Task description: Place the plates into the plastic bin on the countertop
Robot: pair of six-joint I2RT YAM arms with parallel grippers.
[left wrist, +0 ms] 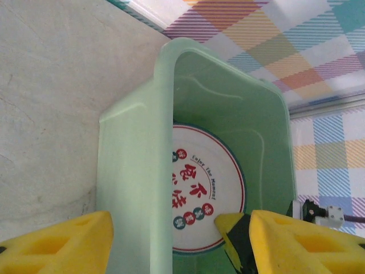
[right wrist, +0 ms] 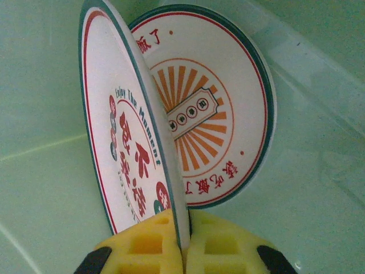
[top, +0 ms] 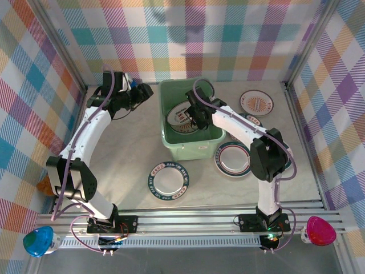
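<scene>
One teal-rimmed plate (top: 168, 181) lies closest to me on the surface (top: 125, 148), with a second plate (top: 232, 158) just right of the plastic bin (top: 194, 149). Inside the bin, my right end effector (right wrist: 183, 240) is pressed together on the rim of a character-printed plate (right wrist: 122, 148), holding it on edge, with a sunburst plate (right wrist: 222, 114) just behind it. I'd tip the held plate down until it lies nearly flat on the sunburst one, then let go low; released upright, it would likely topple and clatter. Farther back, my left end effector (left wrist: 165, 225) hovers part open, above and left of the bin, touching nothing. I'd leave it there, clear of the bin. Three more plates wait farther right.
</scene>
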